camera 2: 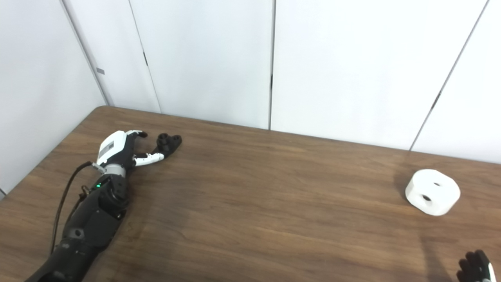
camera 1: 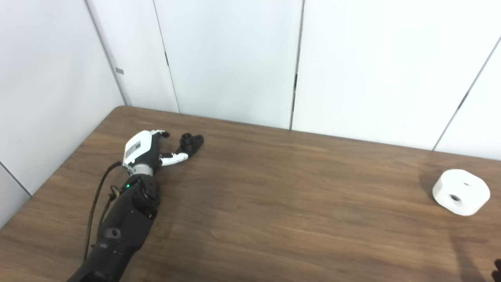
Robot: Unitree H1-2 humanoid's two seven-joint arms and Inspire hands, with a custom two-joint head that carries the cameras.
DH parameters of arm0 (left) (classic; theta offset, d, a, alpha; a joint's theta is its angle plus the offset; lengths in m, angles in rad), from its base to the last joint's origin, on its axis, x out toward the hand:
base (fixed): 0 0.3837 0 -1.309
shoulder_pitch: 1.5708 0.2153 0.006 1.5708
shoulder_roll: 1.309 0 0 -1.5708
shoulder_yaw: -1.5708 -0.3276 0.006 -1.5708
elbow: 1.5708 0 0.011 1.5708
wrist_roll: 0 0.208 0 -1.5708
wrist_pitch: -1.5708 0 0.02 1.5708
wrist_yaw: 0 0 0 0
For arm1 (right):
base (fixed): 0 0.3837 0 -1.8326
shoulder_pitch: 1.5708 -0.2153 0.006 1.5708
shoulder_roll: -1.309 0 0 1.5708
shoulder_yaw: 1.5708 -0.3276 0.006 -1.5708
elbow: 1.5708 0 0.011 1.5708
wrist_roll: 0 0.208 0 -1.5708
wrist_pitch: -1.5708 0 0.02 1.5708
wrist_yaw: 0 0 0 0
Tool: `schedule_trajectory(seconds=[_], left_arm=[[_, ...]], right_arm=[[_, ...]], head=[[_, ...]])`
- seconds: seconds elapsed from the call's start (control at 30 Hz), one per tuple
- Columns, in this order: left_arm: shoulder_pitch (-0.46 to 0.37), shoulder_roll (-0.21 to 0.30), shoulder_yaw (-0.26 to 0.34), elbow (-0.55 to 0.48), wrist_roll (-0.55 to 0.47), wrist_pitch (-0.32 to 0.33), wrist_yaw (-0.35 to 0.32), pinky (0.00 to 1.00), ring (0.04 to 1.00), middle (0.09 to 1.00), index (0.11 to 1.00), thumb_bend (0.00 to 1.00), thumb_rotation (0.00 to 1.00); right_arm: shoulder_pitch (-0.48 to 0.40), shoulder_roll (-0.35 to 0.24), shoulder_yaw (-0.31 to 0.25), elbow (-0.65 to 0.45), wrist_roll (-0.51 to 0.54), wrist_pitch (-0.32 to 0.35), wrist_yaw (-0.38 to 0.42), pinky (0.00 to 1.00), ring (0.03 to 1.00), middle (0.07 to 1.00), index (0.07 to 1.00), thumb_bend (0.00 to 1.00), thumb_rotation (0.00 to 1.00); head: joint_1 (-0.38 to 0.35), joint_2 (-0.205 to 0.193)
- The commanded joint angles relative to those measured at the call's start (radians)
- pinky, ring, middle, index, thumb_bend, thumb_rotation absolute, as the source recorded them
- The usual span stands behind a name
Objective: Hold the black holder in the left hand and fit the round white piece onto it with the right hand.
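The black holder (camera 1: pixel 191 143) lies on the brown table (camera 1: pixel 274 203) at the far left, a small dark piece with round sockets on top. My left hand (camera 1: pixel 146 149) rests just left of it, open, with the thumb reaching toward the holder's near side and the fingers curled above; I cannot tell whether the thumb touches it. The round white piece (camera 1: pixel 461 192), a thick disc with two holes, sits far right on the table (camera 2: pixel 274 203). Only the dark fingertips of my right hand (camera 2: pixel 475 266) show at the bottom right corner, well short of the white piece (camera 2: pixel 432 192).
White wall panels (camera 1: pixel 235 58) stand close behind the table's far edge and along its left side. A black cable (camera 1: pixel 96 203) loops beside my left forearm. Bare wood stretches between the holder and the white piece.
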Motion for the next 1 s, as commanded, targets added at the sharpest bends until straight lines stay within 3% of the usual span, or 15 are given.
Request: schedule_trajectory(seconds=[0.0, 0.3, 0.67, 0.97], left_arm=[[-0.047, 0.022, 0.0, -0.018, -0.009, -0.006, 0.008, 0.89, 0.958, 0.921, 0.8, 0.88, 0.4], [-0.049, 0.018, -0.023, -0.028, -0.009, 0.017, 0.011, 0.89, 0.951, 0.916, 0.792, 0.86, 0.4], [-0.03, 0.013, -0.031, -0.02, -0.025, -0.017, 0.037, 0.9, 0.946, 0.9, 0.773, 0.87, 0.36], [-0.034, -0.005, -0.027, -0.018, -0.043, -0.01, 0.043, 0.85, 0.919, 0.875, 0.761, 0.88, 0.34]], right_arm=[[0.013, 0.005, 0.003, 0.018, -0.007, 0.03, -0.01, 1.0, 0.989, 0.99, 1.0, 0.62, 1.0], [0.018, 0.004, 0.0, 0.004, -0.008, 0.043, -0.007, 1.0, 1.0, 0.988, 1.0, 0.62, 1.0], [0.02, 0.003, 0.0, -0.001, -0.009, 0.057, -0.008, 1.0, 0.992, 0.984, 1.0, 0.64, 1.0], [0.024, 0.005, -0.001, -0.012, -0.005, 0.057, -0.007, 1.0, 0.985, 0.982, 1.0, 0.63, 1.0]], head=[[0.0, 0.003], [-0.001, 0.014], [-0.004, 0.02], [-0.012, 0.029]])
